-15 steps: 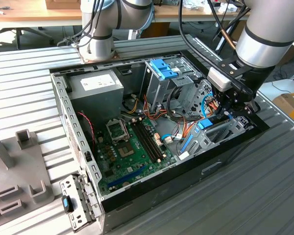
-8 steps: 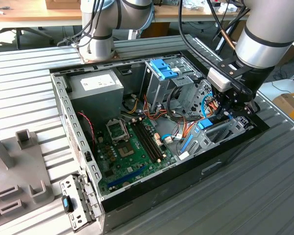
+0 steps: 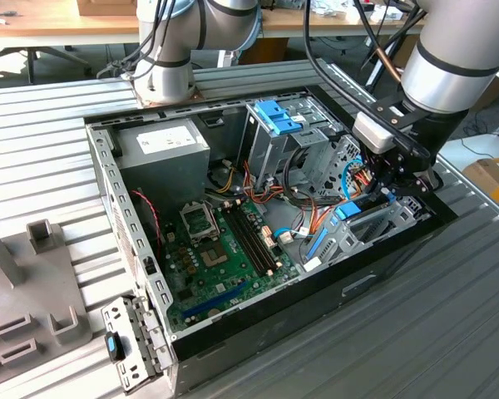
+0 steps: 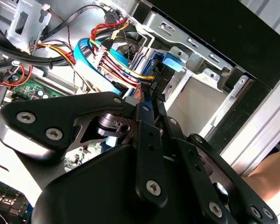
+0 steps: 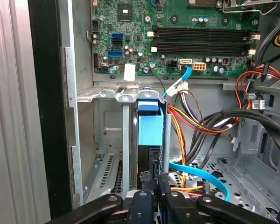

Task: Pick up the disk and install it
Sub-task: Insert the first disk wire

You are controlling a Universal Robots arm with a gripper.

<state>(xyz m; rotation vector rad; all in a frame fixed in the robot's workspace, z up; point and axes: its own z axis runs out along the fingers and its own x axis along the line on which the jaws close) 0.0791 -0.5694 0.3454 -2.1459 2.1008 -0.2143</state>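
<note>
The disk [image 5: 151, 128], black in a bright blue carrier, stands on edge in the grey metal bay slot [image 5: 109, 95] at the case's side wall. In the exterior view its blue end [image 3: 347, 211] shows at the exterior view's right of the open computer case [image 3: 108, 191]. My gripper [image 5: 156, 179] is above the slot, its black fingers [image 5: 142, 198] pressed close on the disk's thin upper edge. In the second wrist view the gripper [image 4: 151, 93] narrows to the same edge beside the blue tab [image 4: 173, 61]. The exterior view has the gripper [image 3: 391, 187] at the case's open top.
Red, yellow and blue cables [image 5: 196, 123] crowd right beside the slot. The motherboard [image 3: 224, 249], power supply [image 3: 166, 145] and a grey cage with a light-blue latch [image 3: 276, 116] occupy the case. A perforated bracket with a blue clip [image 3: 129, 345] lies outside it.
</note>
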